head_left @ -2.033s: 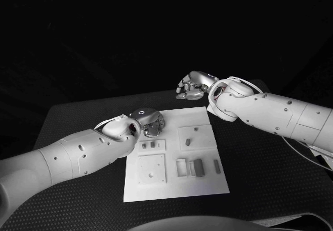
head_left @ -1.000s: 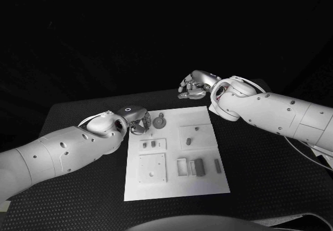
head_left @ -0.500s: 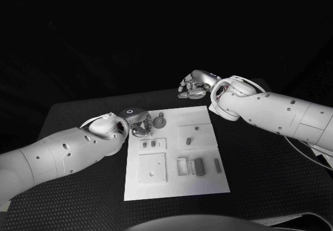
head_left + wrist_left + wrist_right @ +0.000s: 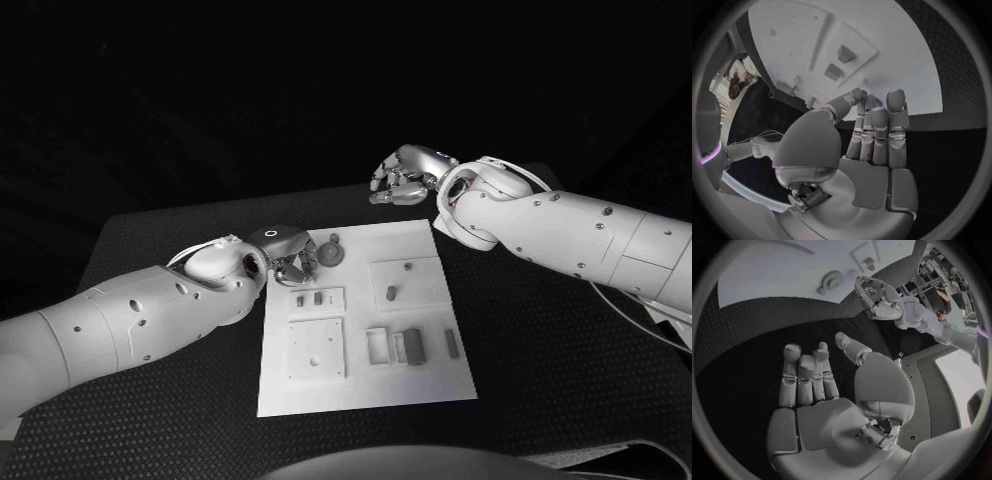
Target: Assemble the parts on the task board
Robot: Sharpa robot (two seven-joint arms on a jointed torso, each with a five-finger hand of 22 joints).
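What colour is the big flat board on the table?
The task board is white, clearest in the head view.

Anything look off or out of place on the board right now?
Nothing stands out. The small parts lie neatly on the white board, the round disc rests flat near its far edge, and only the left hand holds something.

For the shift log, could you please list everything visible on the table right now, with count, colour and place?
table: one, black, under everything.
task board: one, white, middle of the table.
round part: one, grey, far end of the board, beside the left hand.
small parts: several, grey, in and beside the board's square recesses; exact count unclear.
left hand: silver, pinching a small part, at the board's far left corner.
right hand: silver, empty, raised beyond the board's far edge.
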